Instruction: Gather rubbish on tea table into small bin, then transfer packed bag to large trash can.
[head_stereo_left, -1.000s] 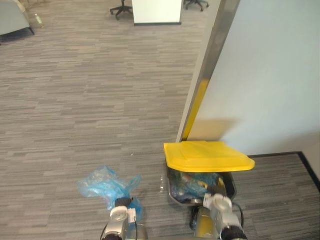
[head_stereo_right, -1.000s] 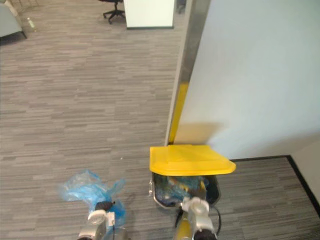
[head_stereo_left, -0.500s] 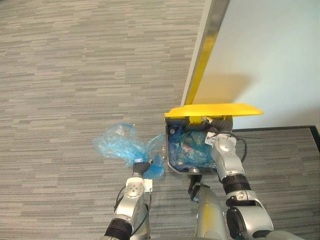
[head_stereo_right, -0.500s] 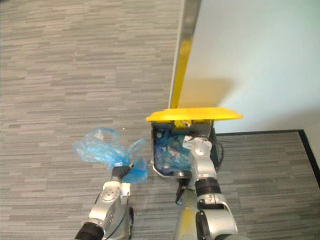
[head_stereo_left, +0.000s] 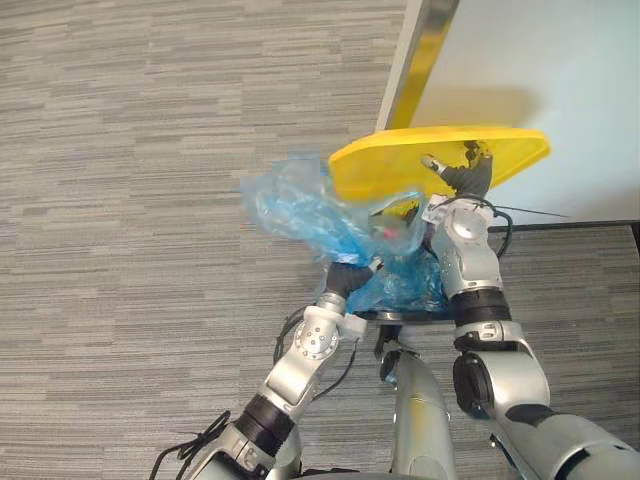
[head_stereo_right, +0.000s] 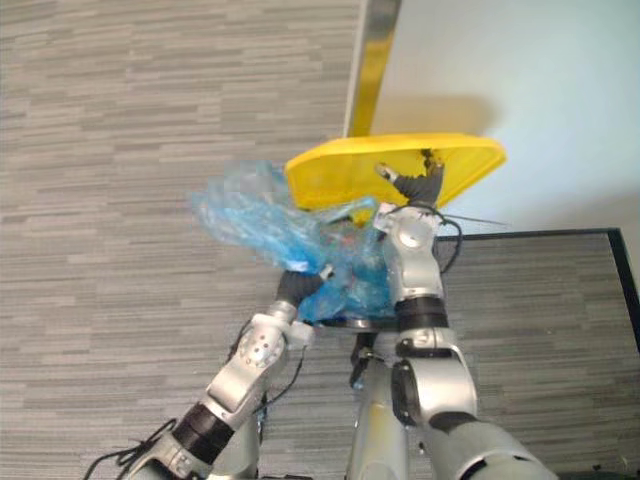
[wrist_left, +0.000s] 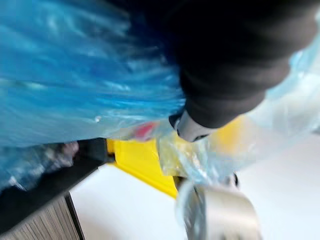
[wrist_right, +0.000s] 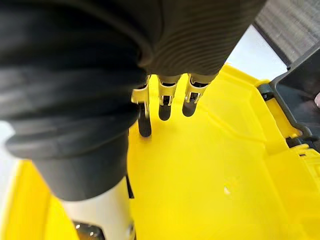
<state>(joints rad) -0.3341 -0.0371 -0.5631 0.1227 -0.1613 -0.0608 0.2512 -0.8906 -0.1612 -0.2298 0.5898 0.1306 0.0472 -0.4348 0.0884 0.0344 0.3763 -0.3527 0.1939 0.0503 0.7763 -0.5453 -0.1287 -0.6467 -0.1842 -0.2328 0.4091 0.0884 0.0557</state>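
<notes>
Blue bag (head_stereo_left: 296, 208) gripped in left hand (head_stereo_left: 345, 277) — right hand (head_stereo_left: 462, 176) props yellow lid (head_stereo_left: 385, 168).

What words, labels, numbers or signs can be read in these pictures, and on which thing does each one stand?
No text can be read.
The yellow lid, pushed up by the right hand, is plain.
The blue bag in the left hand shows a red patch inside, too blurred to tell if it carries print.
The wall and the floor bear no signs.
</notes>
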